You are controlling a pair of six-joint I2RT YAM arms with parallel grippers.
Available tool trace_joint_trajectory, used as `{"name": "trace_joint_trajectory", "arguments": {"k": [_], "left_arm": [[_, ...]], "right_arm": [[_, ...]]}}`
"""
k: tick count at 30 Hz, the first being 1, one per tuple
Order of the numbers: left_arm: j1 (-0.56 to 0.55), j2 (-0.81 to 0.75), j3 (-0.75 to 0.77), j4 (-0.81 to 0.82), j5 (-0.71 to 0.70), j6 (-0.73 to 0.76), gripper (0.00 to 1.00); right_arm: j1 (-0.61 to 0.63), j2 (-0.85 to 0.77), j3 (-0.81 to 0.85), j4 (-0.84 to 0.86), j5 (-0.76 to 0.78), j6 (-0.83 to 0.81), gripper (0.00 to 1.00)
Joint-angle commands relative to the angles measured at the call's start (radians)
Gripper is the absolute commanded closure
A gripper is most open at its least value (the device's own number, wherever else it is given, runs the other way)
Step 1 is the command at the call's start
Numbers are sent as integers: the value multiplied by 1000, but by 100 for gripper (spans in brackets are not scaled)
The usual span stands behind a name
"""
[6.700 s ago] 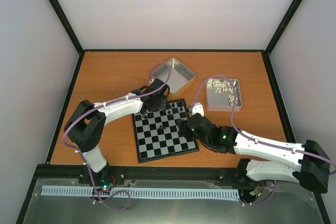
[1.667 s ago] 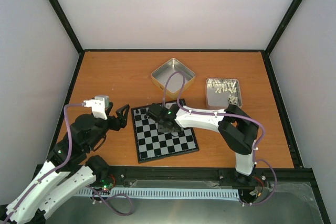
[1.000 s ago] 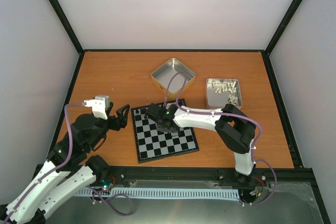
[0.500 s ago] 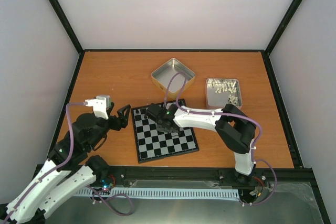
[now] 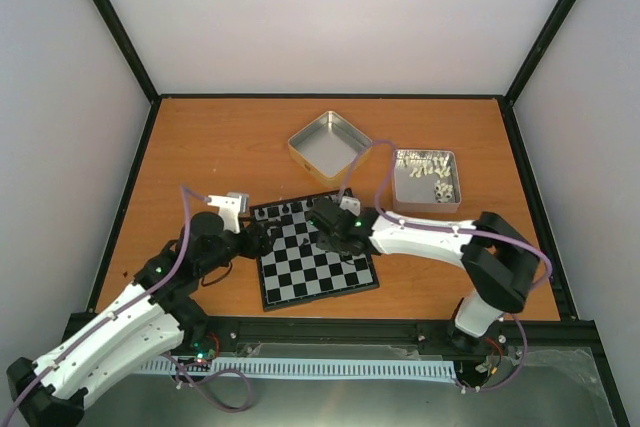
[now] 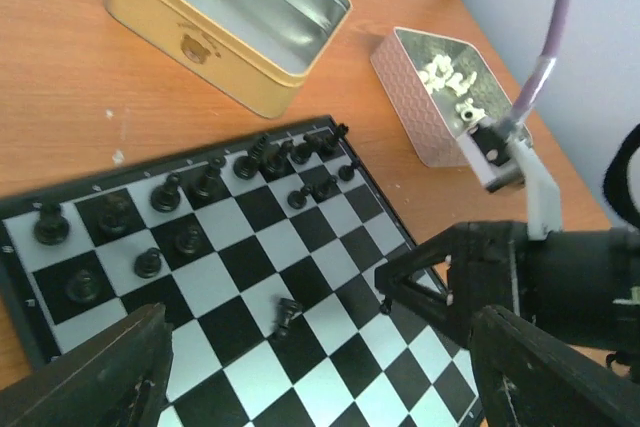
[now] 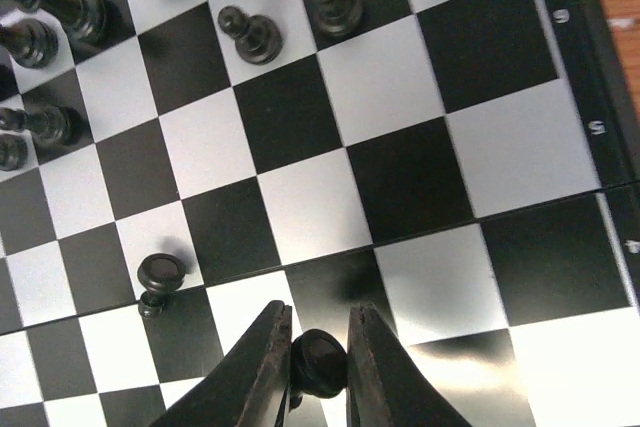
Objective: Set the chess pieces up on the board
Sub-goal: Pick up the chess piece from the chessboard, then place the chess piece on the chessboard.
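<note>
The board (image 5: 300, 282) lies at the table's middle front. Several black chess pieces (image 6: 210, 182) stand along its far rows; one (image 6: 285, 315) lies toppled near mid-board. My right gripper (image 7: 318, 359) is shut on a small black pawn (image 7: 320, 362), held just above the squares, with the toppled piece (image 7: 158, 279) to its left. From above, the right gripper (image 5: 325, 237) hangs over the board's centre. My left gripper (image 5: 262, 240) hovers at the board's left edge, open and empty, its fingers (image 6: 95, 377) wide apart.
A gold tin (image 5: 330, 144) stands empty behind the board. To its right a silver tin (image 5: 425, 179) holds pale pieces. Black frame rails border the orange table.
My left arm has reached in from the left to the board's edge. The right arm's elbow swung right, and its jaws closed on a pawn.
</note>
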Motion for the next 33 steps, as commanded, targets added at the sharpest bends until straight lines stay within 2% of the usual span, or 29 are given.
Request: {"name": "trace_joint_trajectory", "arguments": {"k": [1, 8, 17, 23, 33], "left_arm": [[3, 54, -15, 157, 107, -36, 18], [2, 170, -41, 322, 247, -73, 19], [-14, 344, -82, 523, 391, -120, 23], [-28, 450, -108, 642, 478, -148, 25], [-45, 562, -128, 747, 499, -154, 42]], "right_arm": [[-37, -112, -106, 141, -28, 39, 84], [-73, -229, -189, 185, -43, 56, 84], [-95, -360, -323, 359, -127, 146, 84], [-105, -389, -383, 501, -201, 195, 83], [-111, -356, -392, 621, -312, 272, 83]]}}
